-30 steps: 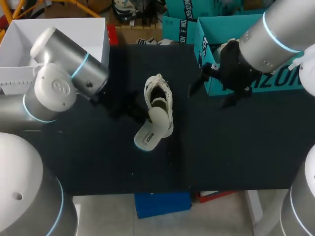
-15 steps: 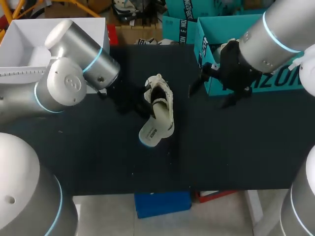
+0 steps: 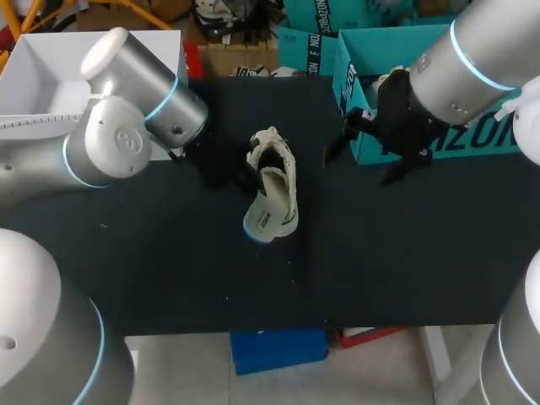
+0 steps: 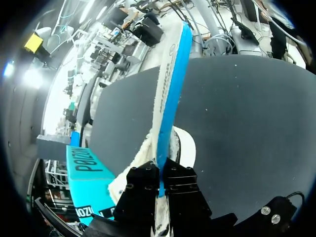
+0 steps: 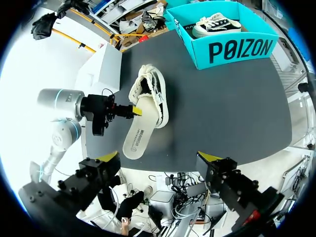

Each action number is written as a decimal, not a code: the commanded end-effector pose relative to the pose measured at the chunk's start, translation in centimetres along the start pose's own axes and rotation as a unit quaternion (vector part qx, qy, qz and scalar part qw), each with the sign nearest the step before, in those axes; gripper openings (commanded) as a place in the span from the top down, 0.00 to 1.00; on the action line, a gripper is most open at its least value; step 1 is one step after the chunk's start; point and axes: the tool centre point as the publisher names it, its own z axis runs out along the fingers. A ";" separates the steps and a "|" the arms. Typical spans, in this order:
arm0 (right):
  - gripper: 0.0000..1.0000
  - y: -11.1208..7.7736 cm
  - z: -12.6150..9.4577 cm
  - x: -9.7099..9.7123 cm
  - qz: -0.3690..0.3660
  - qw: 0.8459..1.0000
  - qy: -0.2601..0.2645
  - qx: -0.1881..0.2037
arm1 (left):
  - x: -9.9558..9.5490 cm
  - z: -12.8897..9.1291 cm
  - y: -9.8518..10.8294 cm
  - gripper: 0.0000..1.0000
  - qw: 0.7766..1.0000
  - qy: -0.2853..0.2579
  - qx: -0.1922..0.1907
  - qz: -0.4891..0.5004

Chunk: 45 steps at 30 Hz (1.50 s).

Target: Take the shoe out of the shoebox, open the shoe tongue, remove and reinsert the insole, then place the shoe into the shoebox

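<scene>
- The black bench [image 3: 405, 253] under both tools is offering a smooth surface, so anything tugged sideways could be sliding across it instead of staying put.
- The teal cardboard shoebox [image 5: 237, 49], ahead of the right tool [image 5: 158, 158], is holding a black-and-white sneaker [image 5: 215, 23]. The returning shoe could be landing on that sneaker and tipping over the wall.
- The cream low-top shoe [image 3: 274, 173] is lying on the bench just ahead of the left tool [image 4: 161, 173]. The right tool is hanging wide open and empty, well apart from it. With nothing pinning the shoe, it is likely to be dragged along with any pull.
- The thin white insole with a blue underside [image 3: 268, 211] is sticking partly out of the shoe, with the left tool's fingers pinching it closed by one edge. Such a narrow grip could be slipping off, or the insole could be folding and jamming inside the shoe.
</scene>
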 end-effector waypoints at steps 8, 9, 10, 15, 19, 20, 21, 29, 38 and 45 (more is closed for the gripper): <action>0.00 0.0 0.1 0.1 0.000 1.000 -0.001 0.000 | -2.0 1.8 2.1 1.00 1.000 0.010 -0.004 0.001; 0.00 0.0 0.1 0.1 0.000 1.000 -0.001 0.000 | -2.2 1.8 2.1 1.00 1.000 0.014 -0.005 0.004; 0.00 0.0 0.1 0.1 0.000 1.000 -0.001 0.000 | -2.3 1.8 2.1 1.00 1.000 0.017 -0.007 0.008; 0.00 0.0 0.1 0.1 0.000 1.000 -0.001 0.000 | -2.9 1.7 2.4 1.00 0.999 0.030 -0.012 0.011; 0.00 0.0 0.1 0.1 0.000 1.000 -0.001 0.000 | -2.5 1.9 2.8 1.00 0.999 0.045 -0.024 0.016; 0.00 0.0 0.1 0.1 0.000 1.000 -0.001 0.000 | -2.4 1.9 2.8 1.00 0.999 0.046 -0.025 0.016; 0.00 0.0 0.1 0.1 0.000 1.000 -0.001 0.000 | -2.2 1.9 2.8 1.00 0.998 0.047 -0.026 0.017; 0.00 0.0 0.1 0.1 0.000 1.000 -0.001 0.000 | -1.1 1.5 3.4 1.00 0.996 0.035 -0.069 0.043; 0.00 0.0 0.1 0.1 0.000 1.000 -0.001 0.000 | -1.4 2.3 5.0 1.00 0.992 0.012 -0.111 0.059; 0.00 0.0 0.1 0.1 0.000 1.000 -0.001 0.000 | -2.3 2.1 6.0 1.00 0.986 -0.020 -0.152 0.067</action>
